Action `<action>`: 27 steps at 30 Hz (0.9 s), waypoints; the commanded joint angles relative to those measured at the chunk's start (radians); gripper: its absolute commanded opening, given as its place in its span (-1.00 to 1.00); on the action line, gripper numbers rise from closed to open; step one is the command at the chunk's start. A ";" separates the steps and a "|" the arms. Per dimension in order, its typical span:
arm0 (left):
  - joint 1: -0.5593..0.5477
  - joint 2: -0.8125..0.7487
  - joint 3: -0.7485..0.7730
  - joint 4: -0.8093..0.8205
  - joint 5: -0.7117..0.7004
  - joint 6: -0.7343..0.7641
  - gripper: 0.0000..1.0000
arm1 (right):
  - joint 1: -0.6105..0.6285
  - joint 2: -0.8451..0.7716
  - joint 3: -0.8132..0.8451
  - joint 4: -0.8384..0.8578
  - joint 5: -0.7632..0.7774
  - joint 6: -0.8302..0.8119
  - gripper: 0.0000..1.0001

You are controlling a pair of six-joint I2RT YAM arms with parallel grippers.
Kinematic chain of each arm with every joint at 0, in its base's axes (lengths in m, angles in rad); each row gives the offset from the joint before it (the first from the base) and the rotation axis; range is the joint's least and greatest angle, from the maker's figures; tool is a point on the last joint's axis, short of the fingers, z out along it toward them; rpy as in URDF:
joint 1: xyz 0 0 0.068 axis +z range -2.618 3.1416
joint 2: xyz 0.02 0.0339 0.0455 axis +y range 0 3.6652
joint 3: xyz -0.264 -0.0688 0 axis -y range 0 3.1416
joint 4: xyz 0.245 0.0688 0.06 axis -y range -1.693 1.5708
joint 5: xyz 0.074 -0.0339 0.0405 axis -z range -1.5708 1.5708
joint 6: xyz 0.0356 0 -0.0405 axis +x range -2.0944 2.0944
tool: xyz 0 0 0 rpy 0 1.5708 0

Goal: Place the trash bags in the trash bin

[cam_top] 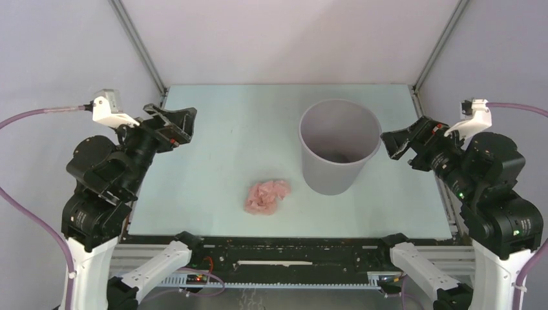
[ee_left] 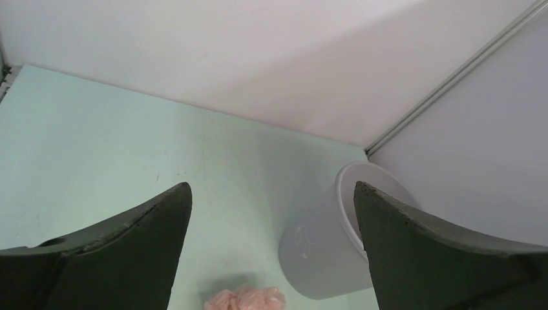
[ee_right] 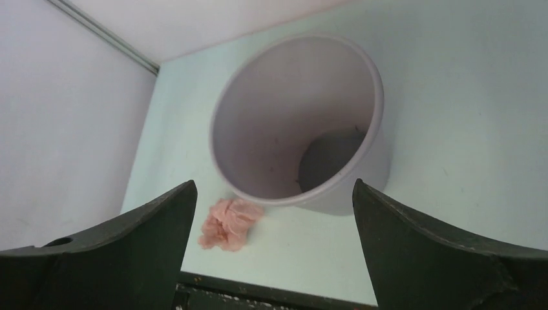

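A crumpled pale-pink trash bag (cam_top: 266,197) lies on the pale green table, just left of and nearer than the grey trash bin (cam_top: 338,155). The bin stands upright with nothing showing inside. The bag also shows at the bottom of the left wrist view (ee_left: 247,299) and beside the bin (ee_right: 304,135) in the right wrist view (ee_right: 229,223). My left gripper (cam_top: 181,124) hovers open over the table's left edge, well away from the bag. At the right edge, my right gripper (cam_top: 395,143) is open too, close to the bin's right wall. Neither holds anything.
White enclosure walls stand behind and on both sides of the table (cam_top: 226,129). A black rail (cam_top: 291,248) with cabling runs along the near edge between the arm bases.
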 commanded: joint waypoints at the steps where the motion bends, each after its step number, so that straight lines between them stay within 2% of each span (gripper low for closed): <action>1: -0.087 0.001 -0.042 0.022 -0.185 0.068 0.99 | -0.023 0.031 0.019 -0.077 -0.056 -0.052 0.99; 5: -0.132 -0.027 -0.096 0.047 -0.262 0.080 0.99 | -0.017 0.051 0.023 -0.108 -0.065 -0.062 0.99; 9: -0.151 -0.008 -0.106 -0.008 -0.309 0.054 0.99 | -0.007 0.066 0.022 -0.120 -0.074 -0.068 0.99; 16: -0.147 -0.004 -0.193 -0.058 -0.307 -0.038 0.99 | 0.028 0.081 0.020 -0.103 -0.130 -0.085 0.99; 20: -0.139 -0.014 -0.303 -0.051 -0.205 -0.083 1.00 | 0.097 0.103 0.024 -0.076 -0.175 -0.092 0.99; 23: -0.137 -0.010 -0.394 -0.056 -0.135 -0.148 1.00 | 0.199 0.130 0.031 -0.060 -0.193 -0.097 0.99; 27: -0.133 0.037 -0.522 -0.035 -0.001 -0.224 1.00 | 0.367 0.179 0.051 -0.041 -0.142 -0.094 0.99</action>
